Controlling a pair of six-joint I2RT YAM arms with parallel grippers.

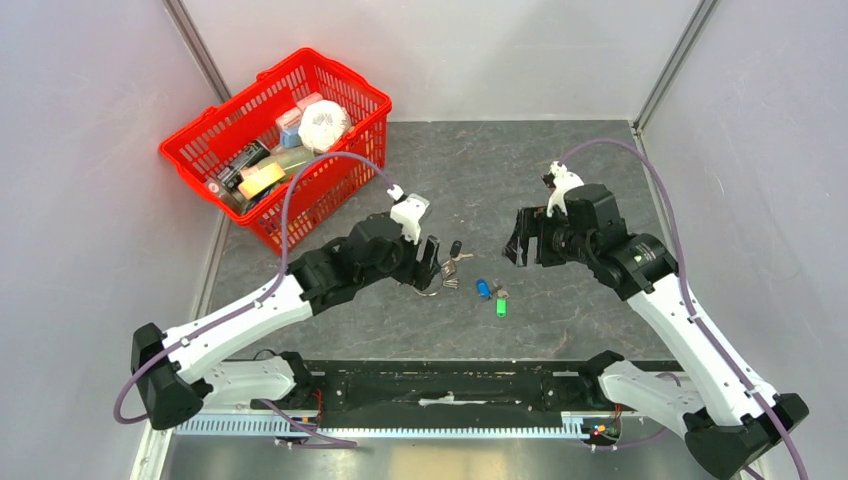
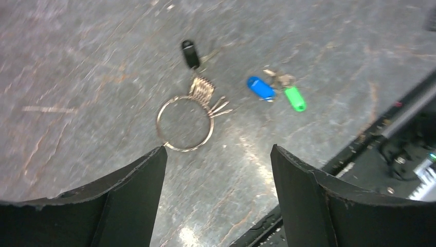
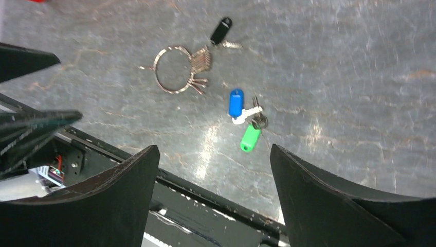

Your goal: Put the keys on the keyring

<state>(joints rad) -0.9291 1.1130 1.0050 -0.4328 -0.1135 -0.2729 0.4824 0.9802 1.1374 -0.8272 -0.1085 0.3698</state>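
Observation:
The keyring (image 2: 185, 123) is a thin silver ring lying flat on the grey table, with a cluster of small silver keys (image 2: 203, 92) on its far side. A black-headed key (image 2: 190, 53) lies just beyond it. A blue-headed key (image 2: 260, 88) and a green-headed key (image 2: 295, 98) lie together to the right, with a small silver key (image 3: 255, 116) between them. My left gripper (image 2: 218, 149) hangs open just short of the keyring, holding nothing. My right gripper (image 3: 213, 148) is open above the middle of the table, close to the green-headed key (image 3: 250, 138), also holding nothing.
A red basket (image 1: 275, 150) full of assorted items stands at the back left. The black rail runs along the table's near edge (image 3: 205, 200). Grey walls close in both sides. The left gripper's fingers (image 3: 31, 123) show at the left of the right wrist view.

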